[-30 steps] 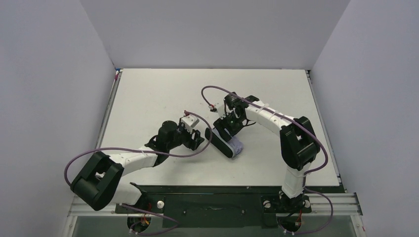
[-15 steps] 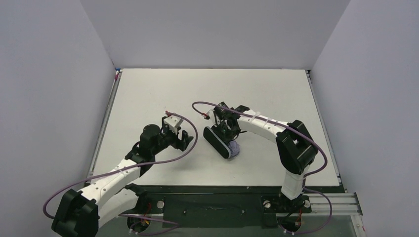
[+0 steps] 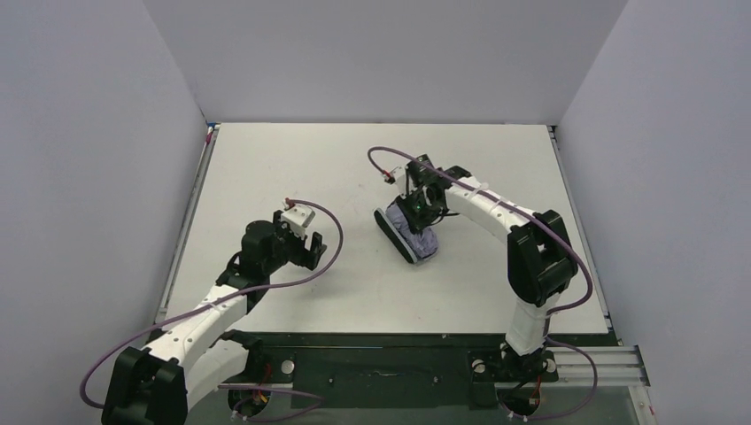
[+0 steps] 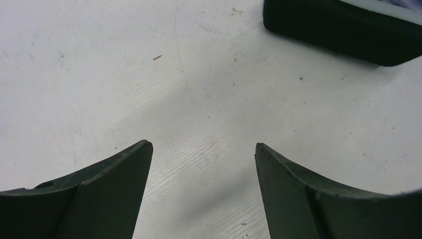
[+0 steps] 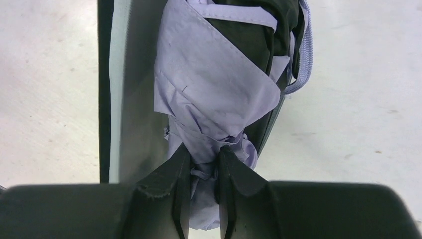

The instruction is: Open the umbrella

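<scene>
Right hand tight around umbrella fabric

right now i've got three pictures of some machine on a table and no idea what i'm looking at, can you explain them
These are two robot arms bolted at the near edge of a white table. The wide picture comes from a fixed camera above and behind them. The other two come from a small camera on each wrist, so the dark shapes at the bottom are that arm's own fingers.

On the table lies a folded umbrella, pale lavender with a black underside. It rests on or in a black-and-grey sleeve; I cannot tell which.

The right gripper is pinched shut on the umbrella's lavender fabric. The left gripper is open, holds nothing and sits apart from both.
</scene>
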### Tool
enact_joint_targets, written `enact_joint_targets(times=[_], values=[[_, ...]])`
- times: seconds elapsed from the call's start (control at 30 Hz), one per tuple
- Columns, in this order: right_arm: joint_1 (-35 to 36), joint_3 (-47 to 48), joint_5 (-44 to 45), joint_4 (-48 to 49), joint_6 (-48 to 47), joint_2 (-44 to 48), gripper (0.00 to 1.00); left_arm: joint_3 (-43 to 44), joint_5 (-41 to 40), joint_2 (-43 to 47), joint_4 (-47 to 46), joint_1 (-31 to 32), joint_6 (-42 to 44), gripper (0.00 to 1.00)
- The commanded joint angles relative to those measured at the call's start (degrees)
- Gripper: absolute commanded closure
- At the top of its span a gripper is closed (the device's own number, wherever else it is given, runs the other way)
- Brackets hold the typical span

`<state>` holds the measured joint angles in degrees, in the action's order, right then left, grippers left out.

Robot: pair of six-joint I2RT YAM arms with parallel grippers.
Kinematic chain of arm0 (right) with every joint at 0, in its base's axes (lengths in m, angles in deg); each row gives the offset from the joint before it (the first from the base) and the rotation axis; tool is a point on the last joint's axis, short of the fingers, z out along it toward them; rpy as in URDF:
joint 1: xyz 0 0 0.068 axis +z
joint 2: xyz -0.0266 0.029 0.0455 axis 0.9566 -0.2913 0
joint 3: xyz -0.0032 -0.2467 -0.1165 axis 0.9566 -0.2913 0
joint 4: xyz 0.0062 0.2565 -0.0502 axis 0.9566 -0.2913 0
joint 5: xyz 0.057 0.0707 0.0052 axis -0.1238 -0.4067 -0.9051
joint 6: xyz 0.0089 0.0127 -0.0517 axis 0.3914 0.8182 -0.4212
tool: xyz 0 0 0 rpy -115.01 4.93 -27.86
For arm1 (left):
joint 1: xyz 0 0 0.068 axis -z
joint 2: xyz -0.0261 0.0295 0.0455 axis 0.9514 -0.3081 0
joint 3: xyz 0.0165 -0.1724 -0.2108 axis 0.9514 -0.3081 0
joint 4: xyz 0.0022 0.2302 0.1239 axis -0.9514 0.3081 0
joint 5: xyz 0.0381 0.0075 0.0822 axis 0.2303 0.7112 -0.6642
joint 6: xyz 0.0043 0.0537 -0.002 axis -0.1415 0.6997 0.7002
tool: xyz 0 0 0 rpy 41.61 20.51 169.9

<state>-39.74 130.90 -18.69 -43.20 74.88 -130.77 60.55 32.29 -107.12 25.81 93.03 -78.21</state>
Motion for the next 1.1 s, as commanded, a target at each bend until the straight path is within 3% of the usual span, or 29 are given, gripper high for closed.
enact_joint_targets(times=[0.0,0.3,0.47,0.63,0.7,0.73,0.93,1.07], values=[[-7.2,6.4,-5.3,-1.7,-4.2,1.2,1.0,3.3,2.5,-1.0,-0.5,-2.3,1.5,0.26],[-20.3,14.0,-19.6,-3.0,-4.5,3.0,1.0,6.0,3.2,-6.4,-3.7,-6.1,2.6,0.25],[-22.7,18.5,-25.8,-2.9,-2.0,3.4,1.0,7.9,3.7,-9.0,-4.1,-7.3,2.1,0.23],[-17.9,17.0,-25.9,-1.3,0.9,5.0,1.0,9.6,3.5,-9.5,-3.5,-8.4,0.9,0.16],[-13.8,15.2,-23.3,0.3,1.8,5.5,1.0,9.9,3.0,-9.1,-2.8,-8.8,0.1,0.03],[-11.2,14.6,-21.8,1.5,2.8,5.5,1.0,10.0,2.9,-8.5,-1.9,-9.0,-0.5,0.02],[-1.9,9.4,-16.7,8.6,7.2,2.1,1.0,12.3,-0.1,-6.0,3.9,-9.9,-5.4,0.03],[-0.9,7.8,-14.4,10.6,8.4,-1.9,1.0,12.8,-2.6,-4.0,6.3,-10.2,-9.1,0.03]])
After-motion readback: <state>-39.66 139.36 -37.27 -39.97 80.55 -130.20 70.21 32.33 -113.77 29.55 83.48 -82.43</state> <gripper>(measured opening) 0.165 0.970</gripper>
